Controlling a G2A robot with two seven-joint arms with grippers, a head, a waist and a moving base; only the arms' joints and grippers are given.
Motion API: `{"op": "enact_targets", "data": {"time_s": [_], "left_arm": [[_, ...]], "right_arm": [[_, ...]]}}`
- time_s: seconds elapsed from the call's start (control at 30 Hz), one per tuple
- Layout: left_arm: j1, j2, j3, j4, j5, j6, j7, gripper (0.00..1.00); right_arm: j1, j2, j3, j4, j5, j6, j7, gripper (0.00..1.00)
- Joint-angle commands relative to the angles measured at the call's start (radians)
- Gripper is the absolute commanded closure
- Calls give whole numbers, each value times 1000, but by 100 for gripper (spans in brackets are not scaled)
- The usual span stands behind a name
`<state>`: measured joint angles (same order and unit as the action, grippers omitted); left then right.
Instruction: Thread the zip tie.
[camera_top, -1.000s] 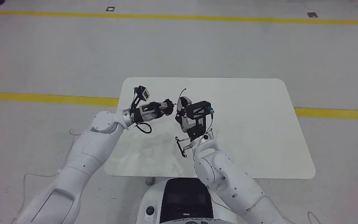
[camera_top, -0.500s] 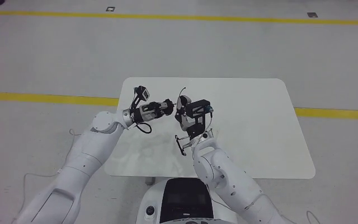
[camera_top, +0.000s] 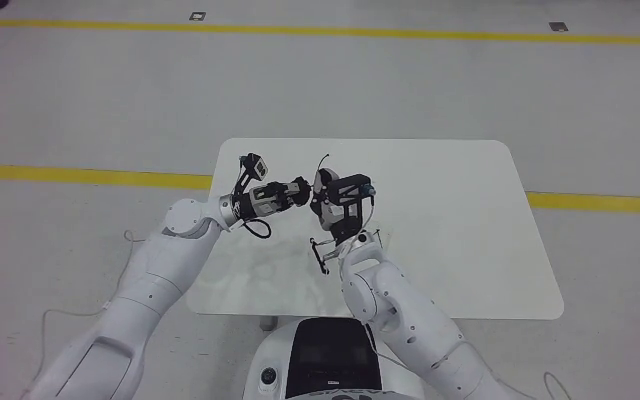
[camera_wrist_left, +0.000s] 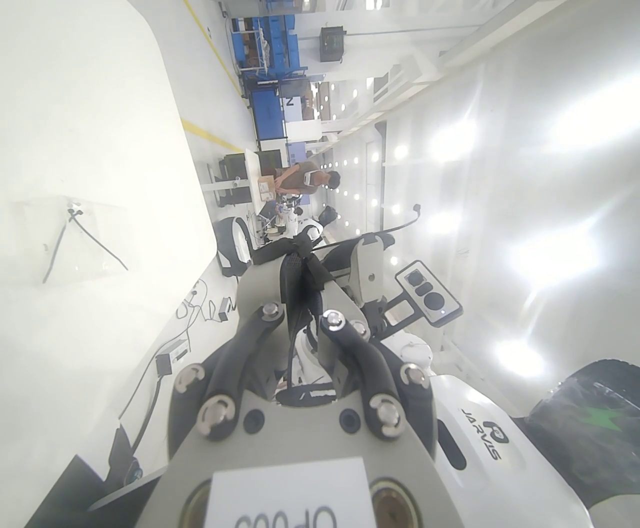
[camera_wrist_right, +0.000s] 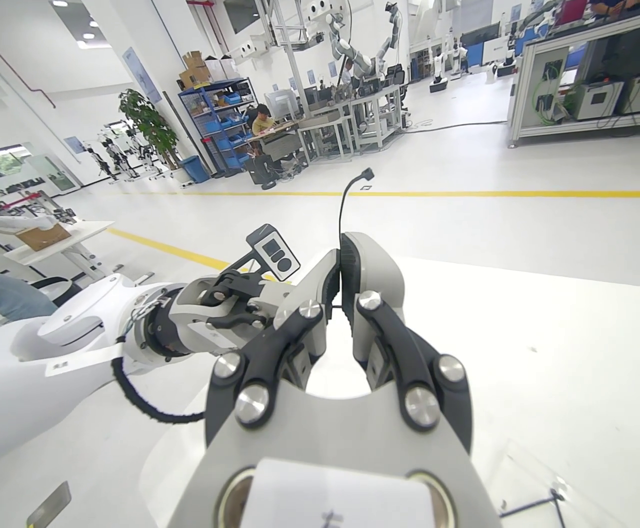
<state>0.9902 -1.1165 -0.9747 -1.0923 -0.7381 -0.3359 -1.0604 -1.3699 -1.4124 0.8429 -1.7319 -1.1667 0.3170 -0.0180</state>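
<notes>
Robotics lab hall: other robot arms, blue-binned parts shelves, workbenches, yellow floor lines.

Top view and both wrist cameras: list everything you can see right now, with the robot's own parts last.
table: one, white, under both arms.
zip tie: one, black, clamped between the right gripper's pads, its head end sticking out past the fingertips.
clear bag: one, transparent, lying flat on the table on the robot's side, below the right arm.
spare ties: black, inside the clear bag; the count is hard to tell.
floor lines: two, yellow, on the floor around the table.
right gripper: one, grey with black pads, shut on the zip tie, raised over the table.
left gripper: one, grey and black, raised over the table, tip against the right gripper.
</notes>
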Motion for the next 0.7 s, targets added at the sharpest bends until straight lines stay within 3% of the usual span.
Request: {"op": "enact_targets", "data": {"time_s": [0.0,0.67], "left_arm": [[0,0,0,0,0,0,0,100],[0,0,0,0,0,0,0,100]], "right_arm": [[1,-2,1,4,-3,1,3,100],[-14,-22,15,15,-22,-13,11,100]]}}
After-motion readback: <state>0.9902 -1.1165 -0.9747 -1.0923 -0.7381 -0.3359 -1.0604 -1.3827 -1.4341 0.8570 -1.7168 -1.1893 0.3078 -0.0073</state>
